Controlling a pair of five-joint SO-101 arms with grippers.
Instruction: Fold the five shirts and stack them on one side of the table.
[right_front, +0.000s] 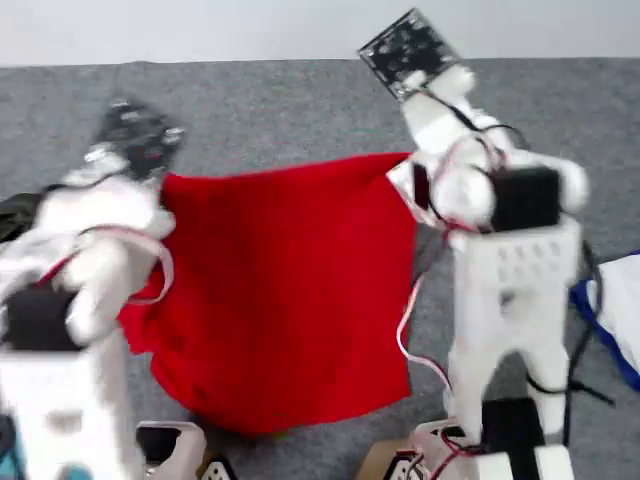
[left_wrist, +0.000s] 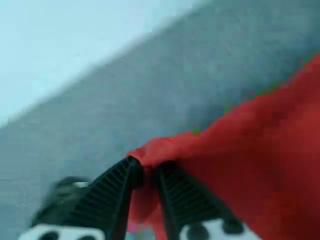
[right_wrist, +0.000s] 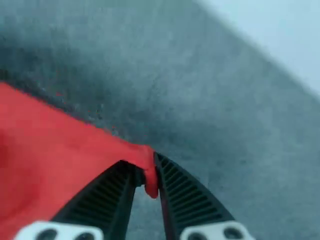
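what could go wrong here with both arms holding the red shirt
The right gripper pinches only a corner tip of the red shirt, so it may slip out. The left gripper holds little more. The shirt's edge lies by a loose cable and might snag.

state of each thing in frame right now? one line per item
red shirt, unfolded, spread out, pinched at two corners
left end effector, shut on one corner of the red shirt
right end effector, shut on the other corner
blue and white cloth, loose at the table's side, not gripped
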